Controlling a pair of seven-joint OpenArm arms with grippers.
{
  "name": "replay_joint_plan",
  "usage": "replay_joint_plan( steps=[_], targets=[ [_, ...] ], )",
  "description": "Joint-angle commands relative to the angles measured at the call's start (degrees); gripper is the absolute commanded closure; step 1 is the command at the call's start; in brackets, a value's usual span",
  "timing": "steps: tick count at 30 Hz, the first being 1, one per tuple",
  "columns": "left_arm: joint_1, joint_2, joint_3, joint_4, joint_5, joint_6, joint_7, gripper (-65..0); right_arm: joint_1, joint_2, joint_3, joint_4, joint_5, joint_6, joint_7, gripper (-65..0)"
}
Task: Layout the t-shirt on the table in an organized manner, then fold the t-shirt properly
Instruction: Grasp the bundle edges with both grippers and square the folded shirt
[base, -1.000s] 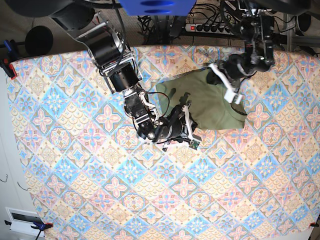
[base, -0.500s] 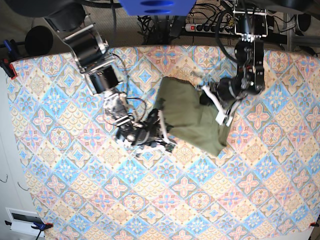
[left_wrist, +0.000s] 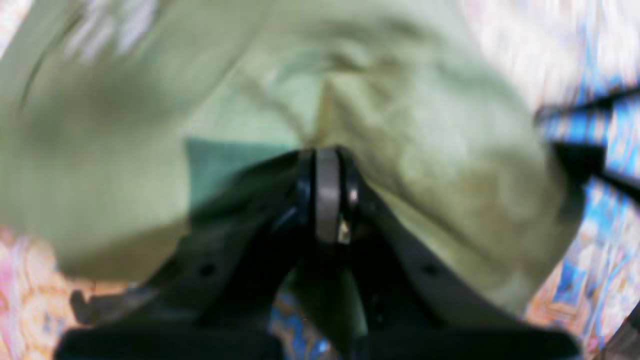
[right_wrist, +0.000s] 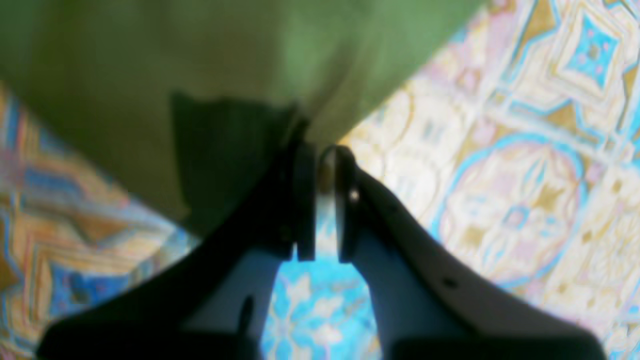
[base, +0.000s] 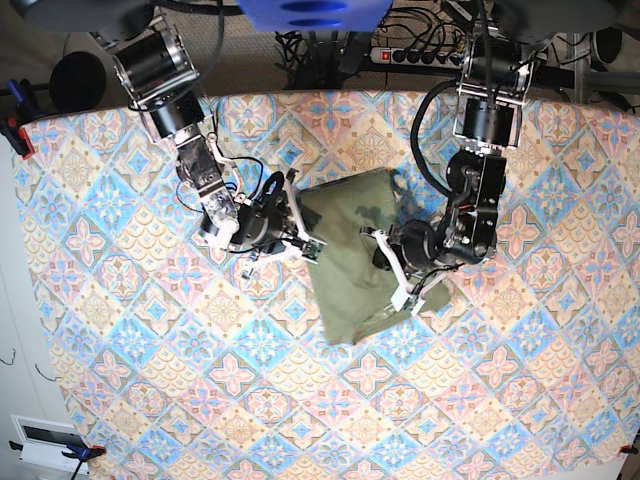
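The large rectangular tabletop (base: 150, 350), covered in a tile-print cloth of pink, blue and cream floral diamonds, fills most of the base view. Near its middle, toward the far edge, the plain olive-green cotton t-shirt (base: 350, 265) is bunched into a rough slanted slab between the two arms — its lower corner reaches toward the camera, its upper edge lies between the arms.

The black left arm comes down from the far right and folds over the garment's right side; its left tool (left_wrist: 327, 165) has its jaws pressed together, pinching a fold of the green cloth, which spreads wrinkled and blurred beyond the tips. The right arm reaches in from the far left, its right tool (right_wrist: 320, 160) at the shirt's left edge, jaws nearly together with a narrow slit between them and a corner of the fabric caught at the tips.

Beyond the far edge — a power strip (base: 420, 55) and tangled black cables (base: 310, 45). A red clamp (base: 18, 135) grips the tabletop's left corner.
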Motion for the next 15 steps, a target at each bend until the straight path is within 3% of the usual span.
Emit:
replay_joint_plan(
  steps=[1,10,15],
  targets=[
    [-1.7,-0.21,-0.22,0.85,-0.55,-0.1,-0.68,0.0,0.92,0.5,1.27,1.56,0.03,-0.07,0.14,-6.7],
    [1.82,-1.96,-0.84,5.51,-1.25,-0.1,-0.41,0.0,-1.9,0.5,11.56,9.47,0.03,-0.07,-0.21,-6.7],
    [8.06,-2.58,-11.65,18.61,-1.25,-0.1,2.84,0.0,-1.9,0.41,13.4,12.55,0.3,-0.07,-0.21,-6.7]
  ],
)
